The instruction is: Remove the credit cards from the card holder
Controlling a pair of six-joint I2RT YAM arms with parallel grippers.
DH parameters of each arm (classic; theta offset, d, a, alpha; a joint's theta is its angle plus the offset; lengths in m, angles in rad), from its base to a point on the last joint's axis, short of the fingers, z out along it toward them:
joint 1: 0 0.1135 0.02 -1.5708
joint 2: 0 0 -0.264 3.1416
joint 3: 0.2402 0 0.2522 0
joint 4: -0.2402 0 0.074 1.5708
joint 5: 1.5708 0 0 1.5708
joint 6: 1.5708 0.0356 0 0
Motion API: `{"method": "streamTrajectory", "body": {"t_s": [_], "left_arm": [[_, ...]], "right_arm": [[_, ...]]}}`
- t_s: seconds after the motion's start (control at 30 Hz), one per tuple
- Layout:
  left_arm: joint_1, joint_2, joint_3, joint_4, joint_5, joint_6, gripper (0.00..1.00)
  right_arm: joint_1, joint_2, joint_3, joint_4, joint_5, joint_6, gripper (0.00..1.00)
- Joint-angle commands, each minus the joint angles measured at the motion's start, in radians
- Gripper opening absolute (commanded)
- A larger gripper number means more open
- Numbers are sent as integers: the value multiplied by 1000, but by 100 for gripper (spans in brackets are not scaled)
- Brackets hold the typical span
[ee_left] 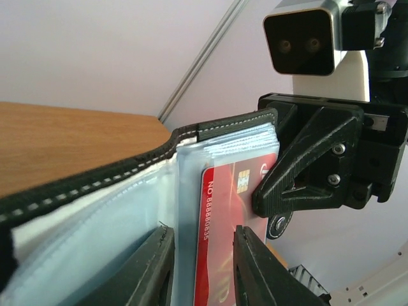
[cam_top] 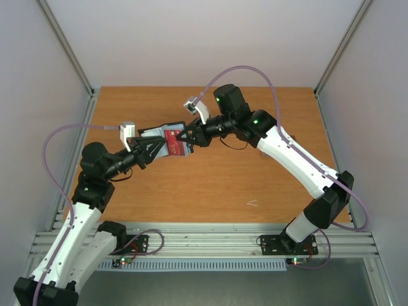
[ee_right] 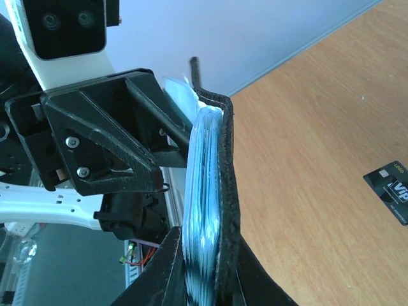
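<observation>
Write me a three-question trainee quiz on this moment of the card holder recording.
1. True or false: the card holder lies flat on the table.
2. Which colour is the pocketed card between the left end effector's fingers? A blue, B red, C green.
3. Fill in: the loose card lying on the table in the right wrist view is ____.
Key: 1 false, the right end effector holds it up off the wood; 2 B; 3 black.
</observation>
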Motion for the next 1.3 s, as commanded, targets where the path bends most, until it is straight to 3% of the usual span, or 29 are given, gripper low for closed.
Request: {"method": "streamTrajectory", "body": {"t_s": [0.0,0.5,0.57,0.67,0.93,1.17,1.27], "left_arm": [[-8,18,33,-4,28,-18,27],[-48,65,52,153,120,-51,25],[-47,64,60,183,152,-59,20],[-48,62,70,206,195,-61,2],[-42,38,78,226,250,-66,0],[-29,28,72,261,255,-102,0],[-18,19,67,258,243,-117,0]], "right_arm": [[8,-29,38,44,-71,-6,1],[7,38,165,35,-172,-72,1],[7,53,178,32,-170,-81,1],[7,62,178,38,-179,-79,1],[-6,34,144,19,-179,-100,1],[-23,50,176,-43,-318,-85,20],[-33,47,177,-64,-358,-71,23]]}}
